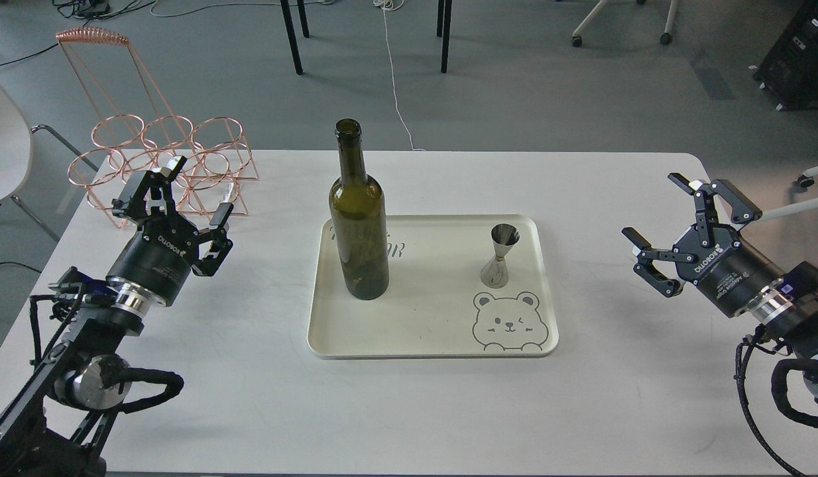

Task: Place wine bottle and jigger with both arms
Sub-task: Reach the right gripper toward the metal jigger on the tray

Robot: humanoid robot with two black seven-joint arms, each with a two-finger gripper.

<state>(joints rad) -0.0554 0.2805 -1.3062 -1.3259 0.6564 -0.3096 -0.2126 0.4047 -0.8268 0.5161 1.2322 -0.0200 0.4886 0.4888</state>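
Observation:
The dark olive-green wine bottle (358, 218) stands upright on the left part of a cream tray (433, 331). The small silver jigger (500, 256) stands upright on the tray's right part, above a printed bear face. My left gripper (178, 199) hovers over the table well left of the tray, open, with nothing between its fingers. My right gripper (689, 213) is far right of the tray, also open and empty. Neither gripper touches anything.
A copper wire bottle rack (160, 156) stands at the table's back left corner, just behind my left gripper. The white table (422, 411) ends near the frame's bottom. Chair legs, table legs and cables are on the floor beyond.

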